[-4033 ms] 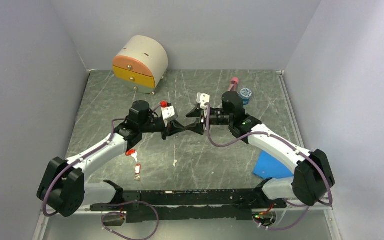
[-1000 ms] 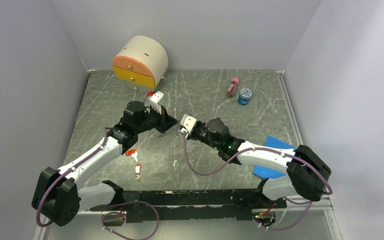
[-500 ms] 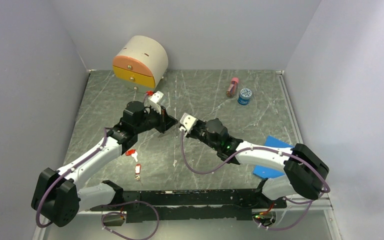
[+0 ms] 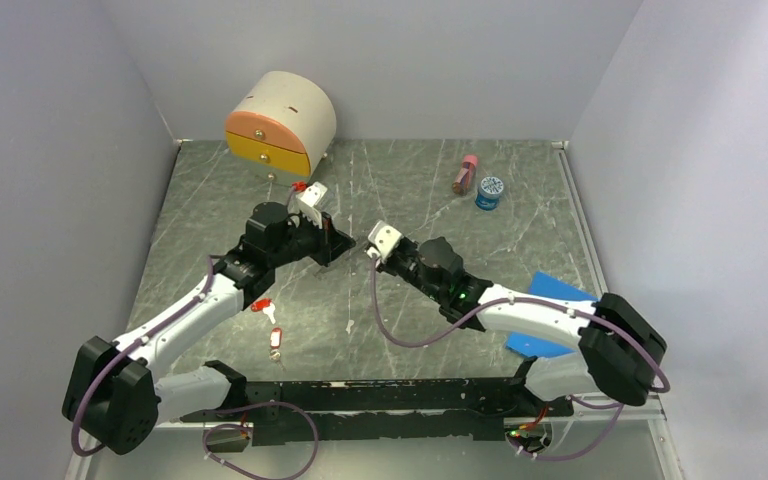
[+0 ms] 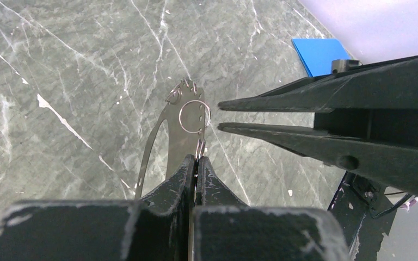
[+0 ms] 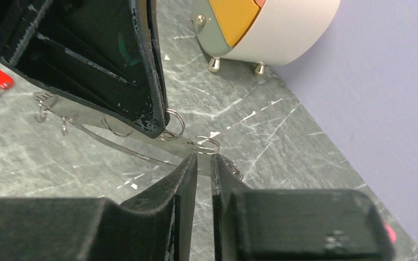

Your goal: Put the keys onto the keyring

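Shifting slightly toward 3 o'clock, the right end effector [image 6: 203, 161] is hovering barely parted, gripping nothing, tips beside the keyring [image 5: 174, 138]. Two keys [image 4: 276, 340] are lying on the tabletop [image 4: 410, 190] at 7 o'clock from the left end effector [image 5: 197, 163], which is pinching the keyring.

1. The keyring [image 5: 175, 138]: thin dark metal that carries small split rings, pinched at one edge by the left gripper [image 5: 197, 163].
2. The keys [image 4: 276, 341]: two, red-tagged, lying flat on the table, apart from the keyring.
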`<control>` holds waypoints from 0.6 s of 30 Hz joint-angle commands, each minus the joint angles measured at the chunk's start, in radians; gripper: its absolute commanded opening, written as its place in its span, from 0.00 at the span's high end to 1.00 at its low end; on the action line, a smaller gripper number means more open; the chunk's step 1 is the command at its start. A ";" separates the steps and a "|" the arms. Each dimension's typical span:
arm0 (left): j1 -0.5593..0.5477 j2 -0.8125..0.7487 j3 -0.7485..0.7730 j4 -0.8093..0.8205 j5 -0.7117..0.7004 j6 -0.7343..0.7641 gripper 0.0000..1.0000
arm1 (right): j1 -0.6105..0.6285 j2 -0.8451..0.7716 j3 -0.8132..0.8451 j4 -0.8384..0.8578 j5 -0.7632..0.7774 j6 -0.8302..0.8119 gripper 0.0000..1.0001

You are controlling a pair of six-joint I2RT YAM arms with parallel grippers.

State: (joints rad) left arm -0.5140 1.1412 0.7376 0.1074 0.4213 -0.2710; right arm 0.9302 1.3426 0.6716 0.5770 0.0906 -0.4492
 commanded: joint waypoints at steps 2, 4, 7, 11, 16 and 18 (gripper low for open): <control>0.001 -0.049 0.005 0.053 0.015 0.058 0.97 | -0.035 -0.114 -0.022 0.028 -0.057 0.100 0.70; 0.000 -0.058 -0.004 0.053 0.018 0.091 0.97 | -0.075 -0.145 -0.017 0.007 -0.108 0.165 0.59; 0.002 -0.068 -0.026 0.055 0.032 0.168 0.98 | -0.138 -0.163 0.023 -0.052 -0.163 0.298 0.40; 0.000 -0.087 -0.042 0.027 0.044 0.313 0.97 | -0.211 -0.165 0.090 -0.144 -0.235 0.428 0.31; -0.001 -0.101 -0.034 -0.022 0.092 0.455 0.98 | -0.238 -0.189 0.095 -0.142 -0.276 0.500 0.22; 0.000 -0.107 -0.044 -0.004 0.129 0.492 0.97 | -0.246 -0.198 0.088 -0.118 -0.296 0.526 0.20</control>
State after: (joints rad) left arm -0.5140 1.0721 0.6910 0.0746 0.4686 0.0807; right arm 0.6956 1.1816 0.7292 0.4328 -0.1402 -0.0185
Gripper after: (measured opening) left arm 0.043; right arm 0.789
